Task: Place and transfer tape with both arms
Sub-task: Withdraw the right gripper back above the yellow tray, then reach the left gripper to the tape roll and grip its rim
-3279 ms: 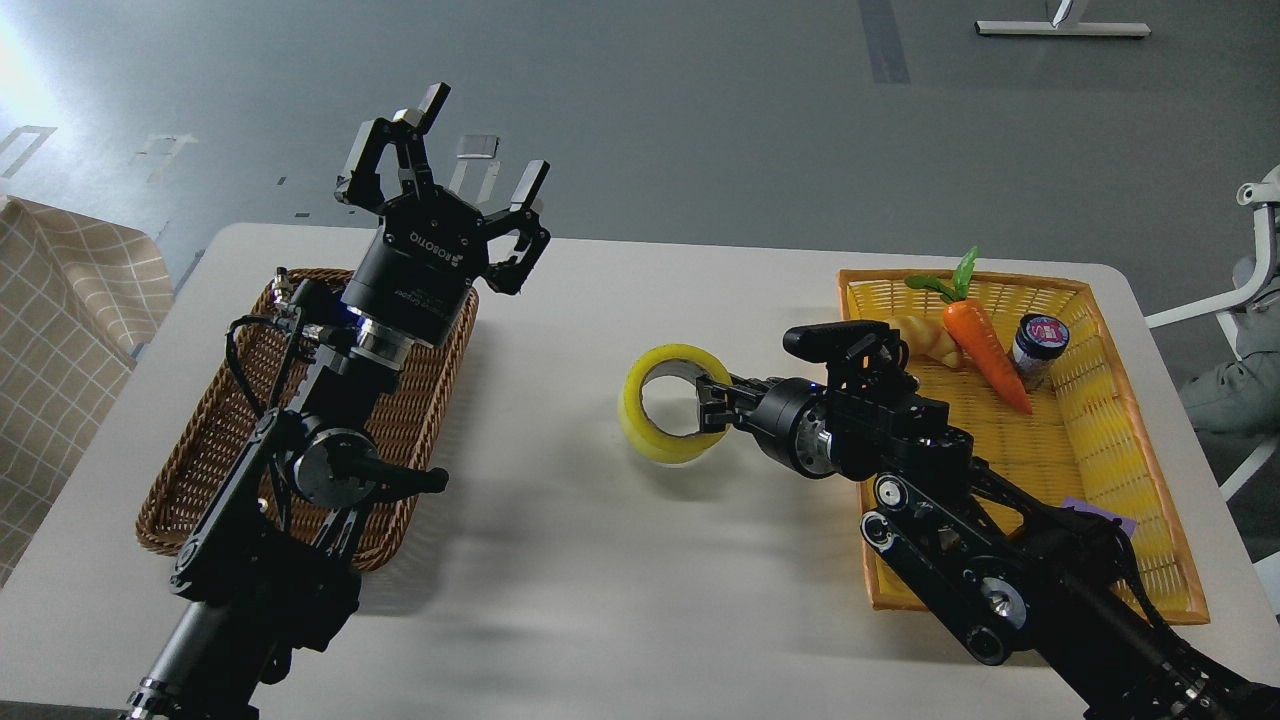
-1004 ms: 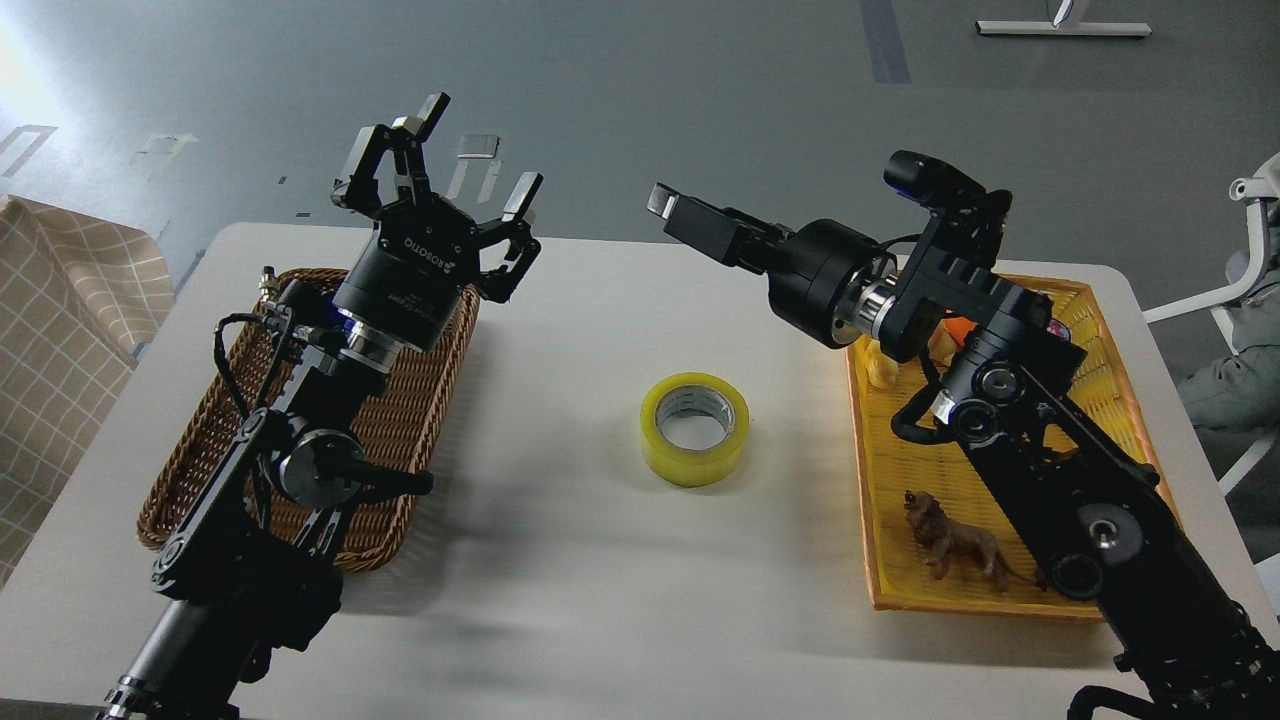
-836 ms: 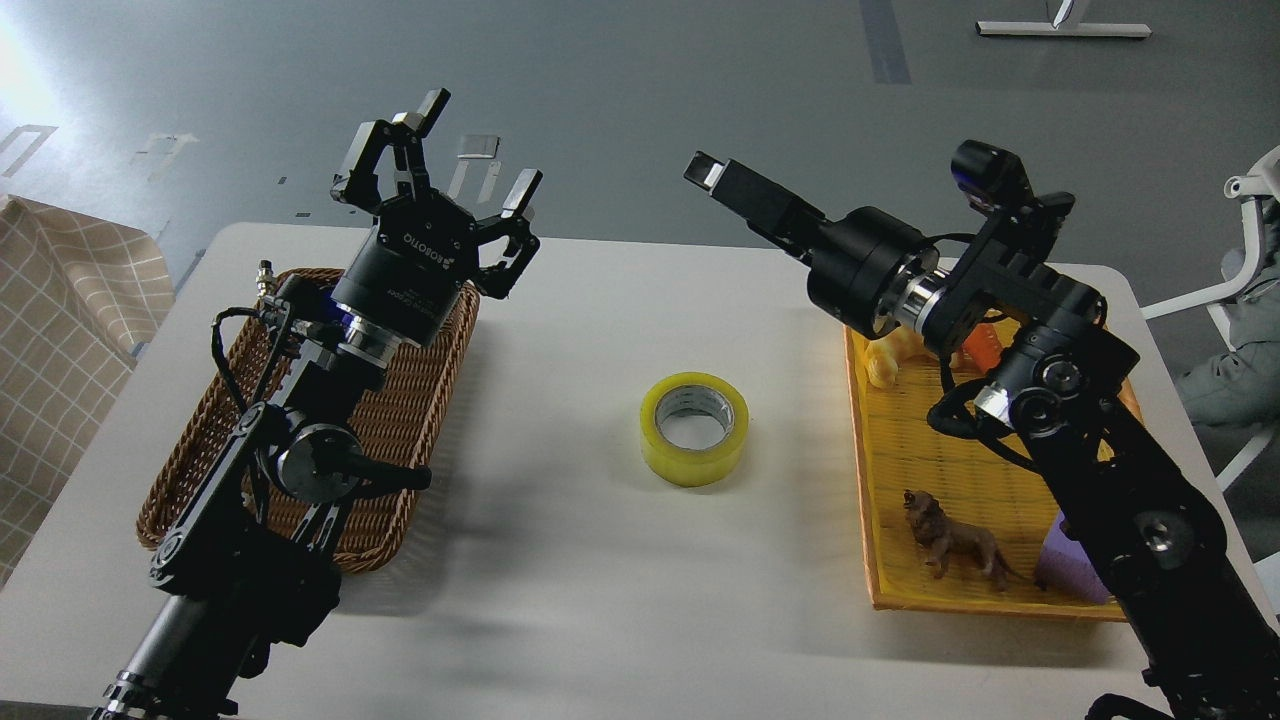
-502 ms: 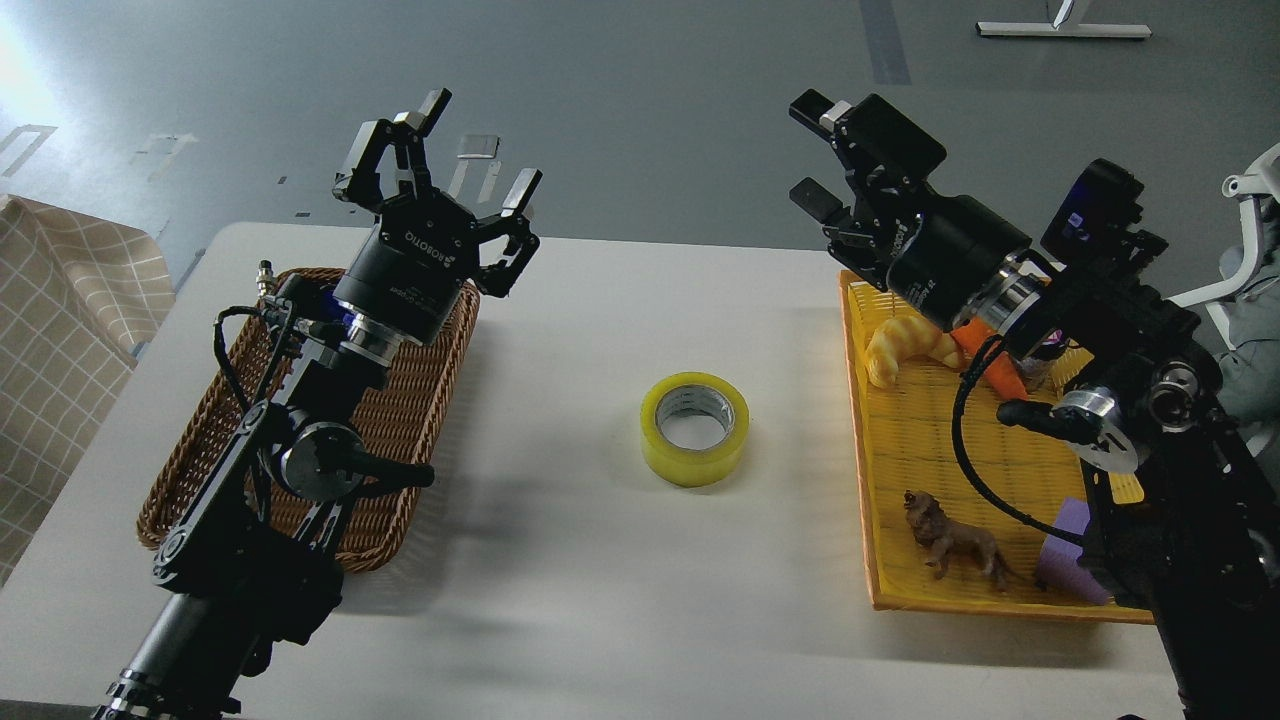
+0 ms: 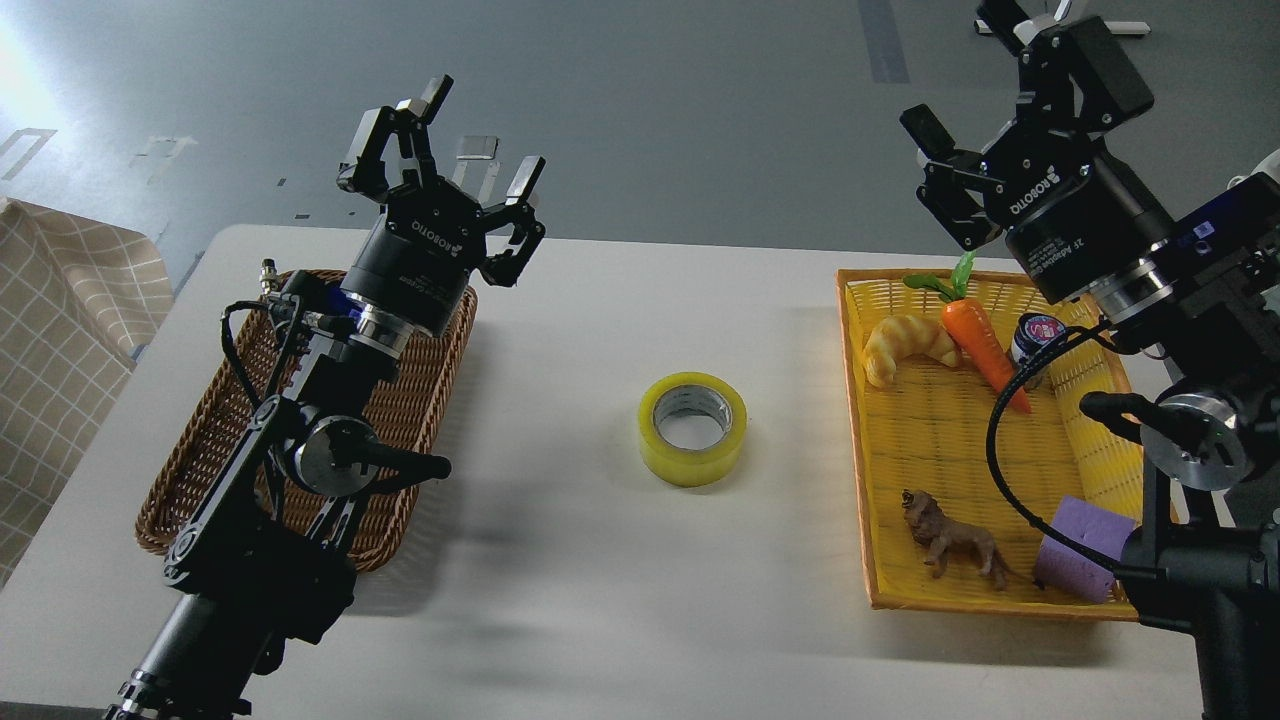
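Note:
The yellow tape roll [image 5: 693, 428] lies flat on the white table [image 5: 600, 600], near its middle, with its hole facing up. My left gripper [image 5: 475, 140] is open and empty, raised above the far end of the brown wicker basket [image 5: 415, 420], well left of the tape. My right gripper [image 5: 965, 75] is open and empty, raised high above the far end of the yellow basket [image 5: 930, 440], well right of the tape. Neither gripper touches the tape.
The yellow basket holds a croissant [image 5: 905, 345], a carrot [image 5: 980, 340], a small jar [image 5: 1035, 335], a toy lion [image 5: 950, 540] and a purple foam block [image 5: 1085, 550]. A checked cloth [image 5: 60, 330] lies at the left edge.
My right gripper let go of the tape, which now lies flat on the table. The right arm rose and swung back to the right, over the yellow basket. The left arm barely moved.

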Controlling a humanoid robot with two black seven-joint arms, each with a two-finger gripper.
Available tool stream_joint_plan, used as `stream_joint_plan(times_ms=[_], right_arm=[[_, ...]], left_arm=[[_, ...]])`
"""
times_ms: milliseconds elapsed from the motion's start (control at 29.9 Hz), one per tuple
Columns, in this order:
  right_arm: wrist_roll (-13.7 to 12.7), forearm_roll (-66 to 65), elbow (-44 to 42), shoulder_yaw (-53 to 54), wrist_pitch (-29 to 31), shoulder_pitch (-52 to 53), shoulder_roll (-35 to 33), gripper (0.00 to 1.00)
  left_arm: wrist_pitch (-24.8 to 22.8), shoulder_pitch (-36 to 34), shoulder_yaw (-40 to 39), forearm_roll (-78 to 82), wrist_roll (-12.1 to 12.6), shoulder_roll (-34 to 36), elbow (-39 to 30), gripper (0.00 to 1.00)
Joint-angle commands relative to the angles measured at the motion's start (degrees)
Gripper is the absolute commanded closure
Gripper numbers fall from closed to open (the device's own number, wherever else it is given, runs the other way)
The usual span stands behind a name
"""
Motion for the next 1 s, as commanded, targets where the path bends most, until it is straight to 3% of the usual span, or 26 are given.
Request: stream_joint_plan(times_ms=[0, 134, 201, 268, 703, 903, 970], right_arm=[[0.2, 1.6, 0.1, 0.4, 0.0, -1.6, 0.0, 0.00], [0.2, 1.6, 0.0, 0.9, 0.0, -2.2, 0.0, 0.00], [0.2, 1.6, 0.0, 0.9, 0.0, -2.3, 0.0, 0.00], [0.2, 1.6, 0.1, 0.9, -0.1, -2.4, 0.0, 0.00], [0.1, 1.6, 0.3, 0.9, 0.1, -2.3, 0.0, 0.00], [0.0, 1.6, 0.5, 0.9, 0.1, -2.3, 0.0, 0.00], [-0.1, 1.6, 0.7, 0.9, 0.1, -2.3, 0.0, 0.00]], left_arm=[[0.8, 0.0, -0.1, 0.0, 0.1, -0.9, -0.1, 0.02], [0.9, -0.2, -0.2, -0.1, 1.4, -1.0, -0.3, 0.02], [1.0, -1.0, -0.9, -0.2, 4.1, 0.2, -0.1, 0.02], [1.0, -1.6, -0.9, -0.1, 4.7, 0.5, -0.1, 0.02], [2.4, 0.0, -0.5, 9.5, 4.8, 0.4, -4.4, 0.02], [11.4, -0.3, 1.8, 22.8, 5.2, 0.2, -6.8, 0.02], [17.0, -0.9, 4.3, 29.3, 7.5, 0.6, -6.7, 0.02]])
